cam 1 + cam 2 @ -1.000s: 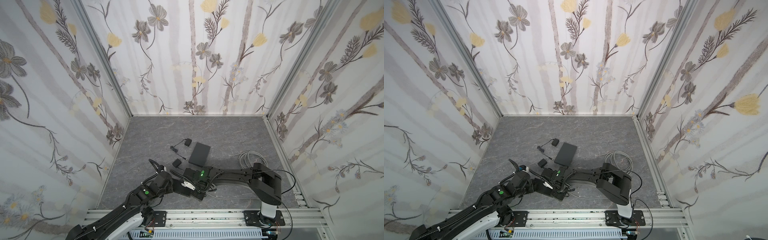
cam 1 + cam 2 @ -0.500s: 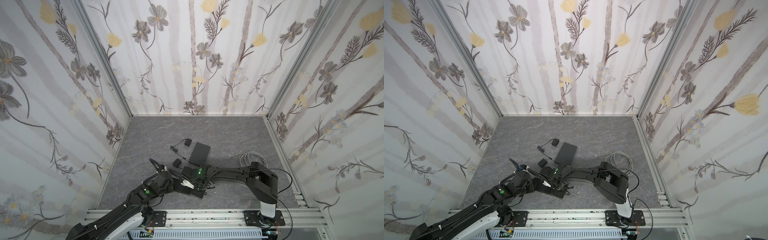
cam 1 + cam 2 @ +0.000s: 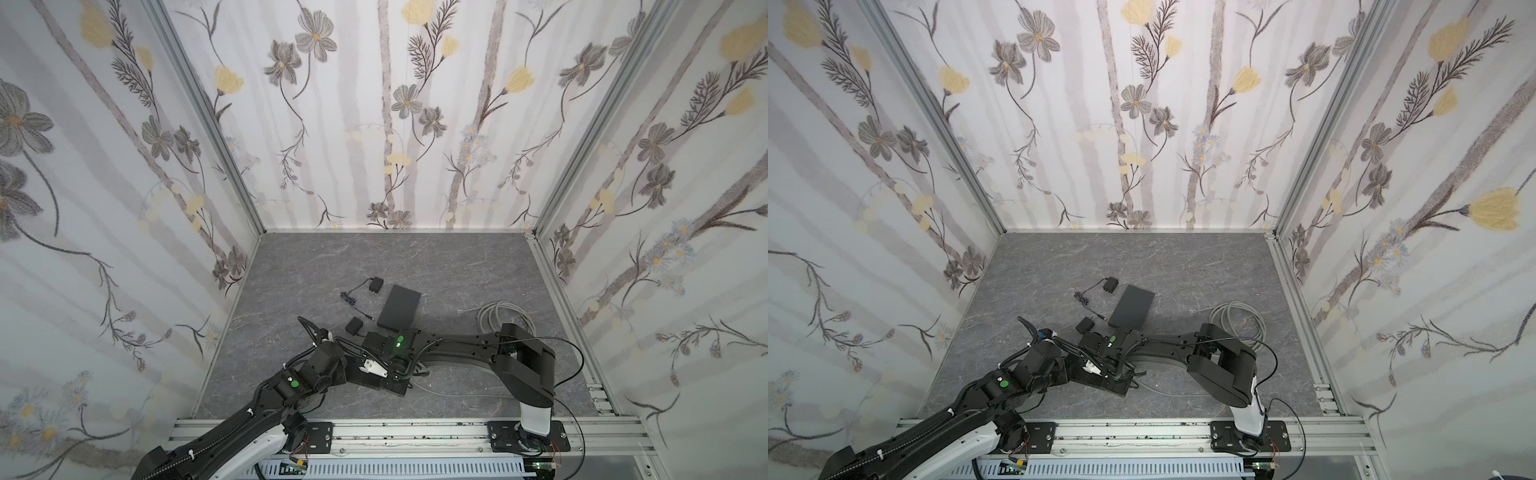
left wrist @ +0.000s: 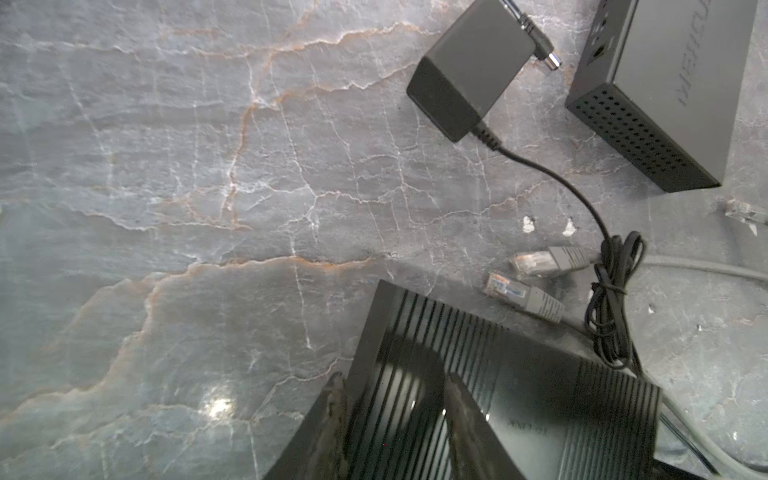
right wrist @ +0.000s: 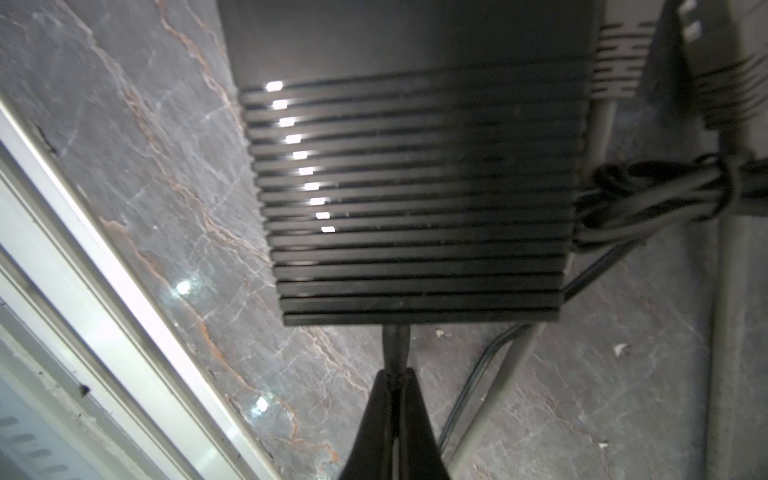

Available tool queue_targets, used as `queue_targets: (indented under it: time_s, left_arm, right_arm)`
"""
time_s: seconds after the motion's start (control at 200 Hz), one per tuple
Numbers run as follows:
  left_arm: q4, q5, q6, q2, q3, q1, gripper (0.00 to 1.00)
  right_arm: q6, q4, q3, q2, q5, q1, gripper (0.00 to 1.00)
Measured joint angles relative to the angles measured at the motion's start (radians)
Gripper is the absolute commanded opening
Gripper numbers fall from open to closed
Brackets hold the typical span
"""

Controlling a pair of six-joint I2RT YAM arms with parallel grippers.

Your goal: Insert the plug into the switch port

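Now pinches the barrel plug (image 5: 395,345) in tightly closed right fingers (image 5: 384,399), plug tip touching the edge of the ribbed black switch (image 5: 415,187); cannot tell whether seated in a port. Sets left fingers (image 4: 461,415) partly apart astride a corner of the switch; cannot tell whether clamping or merely resting. Has two grey network connectors (image 4: 536,262) on the bench (image 4: 208,208) just beside the switch.

Grey box (image 4: 669,83), ribbed switch (image 4: 523,374): lettering present, unreadable.
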Motion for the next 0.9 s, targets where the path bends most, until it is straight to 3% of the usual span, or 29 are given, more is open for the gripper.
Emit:
queue_targets:
  time_s: [0.55,0.899]
  left_arm:
    - [-0.017,-0.005,0.024,-0.058,-0.024,0.002,0.39]
    - [0.016,-0.003,0.019,-0.041,-0.03,0.002,0.38]
  right_arm:
    - [0.005,0.088,-0.049,-0.016,0.0,-0.004,0.0]
    - [0.114,0.089,-0.029,0.006,0.065,-0.032,0.0]
